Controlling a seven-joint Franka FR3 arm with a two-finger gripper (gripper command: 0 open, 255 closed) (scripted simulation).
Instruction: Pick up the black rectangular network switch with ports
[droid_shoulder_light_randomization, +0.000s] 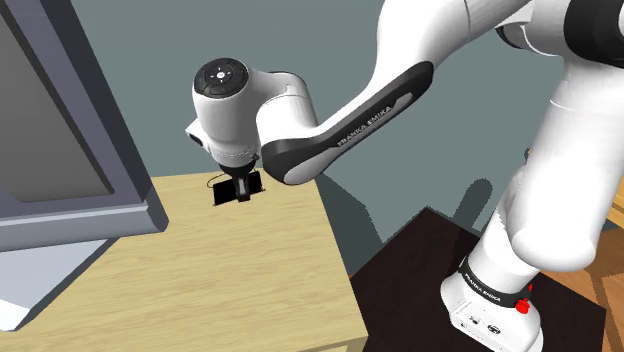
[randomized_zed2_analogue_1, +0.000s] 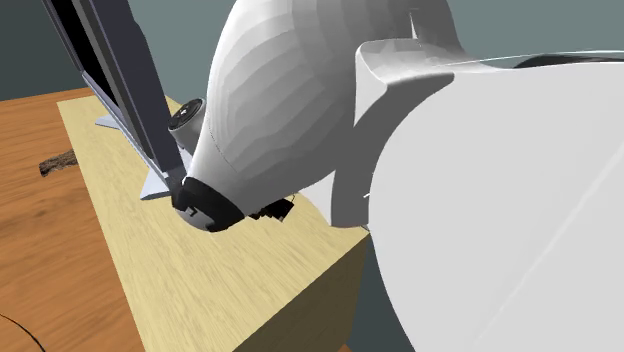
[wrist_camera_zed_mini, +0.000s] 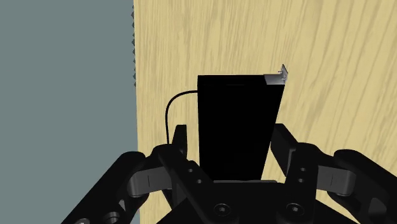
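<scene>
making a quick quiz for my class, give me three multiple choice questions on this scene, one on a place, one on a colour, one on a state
1. Where is the switch?
A) by the table's edge
B) on the floor
C) on a shelf

2. What colour is the table top?
A) white
B) light wood
C) blue

3. How do the jaws stand?
A) shut on nothing
B) clamped on a cup
C) apart, either side of the switch

Answers:
1 A, the wrist view shows the table's edge close beside the switch.
2 B, pale wood grain shows.
3 C, a strip of table shows between one jaw and the switch.
</scene>
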